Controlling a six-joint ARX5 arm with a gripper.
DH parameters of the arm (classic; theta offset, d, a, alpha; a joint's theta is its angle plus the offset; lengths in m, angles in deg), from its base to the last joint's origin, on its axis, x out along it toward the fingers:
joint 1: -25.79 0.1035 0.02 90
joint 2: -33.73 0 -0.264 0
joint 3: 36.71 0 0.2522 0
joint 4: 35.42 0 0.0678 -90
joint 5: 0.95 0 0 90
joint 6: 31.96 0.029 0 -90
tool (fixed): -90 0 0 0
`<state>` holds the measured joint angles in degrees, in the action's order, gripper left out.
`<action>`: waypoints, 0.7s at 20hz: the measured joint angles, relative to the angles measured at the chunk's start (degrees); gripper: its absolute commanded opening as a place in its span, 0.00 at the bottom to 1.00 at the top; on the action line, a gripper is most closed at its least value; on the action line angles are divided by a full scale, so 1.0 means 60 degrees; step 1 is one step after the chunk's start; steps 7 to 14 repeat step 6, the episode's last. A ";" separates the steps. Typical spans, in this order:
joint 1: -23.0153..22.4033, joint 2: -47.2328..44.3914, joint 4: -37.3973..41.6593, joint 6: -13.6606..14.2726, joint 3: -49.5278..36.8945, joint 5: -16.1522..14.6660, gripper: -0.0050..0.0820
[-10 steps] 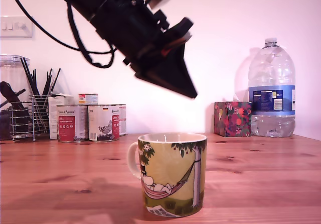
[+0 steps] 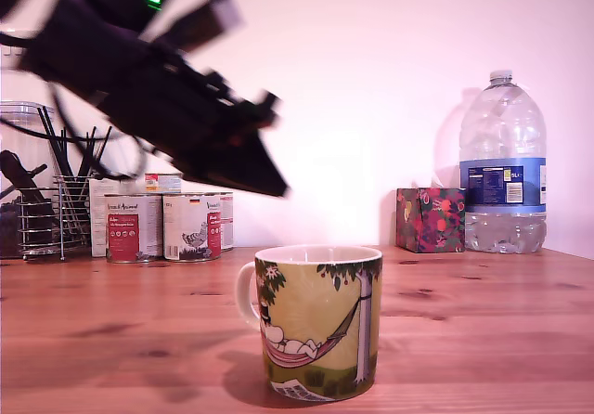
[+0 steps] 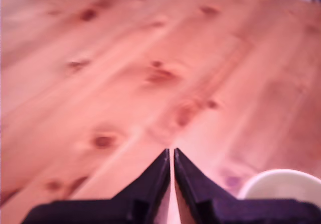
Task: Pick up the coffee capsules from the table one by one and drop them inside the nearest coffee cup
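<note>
Capsules don't show up anywhere. The mug sits below and just beyond the gripper, whose tips are pressed together on nothing. Risk imo: dipping toward the table like that, it clips the mug's rim.

arm: aloft, tilted downward | pincer: tips together, empty

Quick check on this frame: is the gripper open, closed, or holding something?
The gripper: closed, with only a thin slit between the fingertips and nothing held. It is in the air above the table.
</note>
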<state>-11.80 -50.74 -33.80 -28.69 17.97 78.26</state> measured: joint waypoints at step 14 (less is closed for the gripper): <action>0.1038 0.1362 0.0149 -0.0215 -0.1366 0.0004 0.07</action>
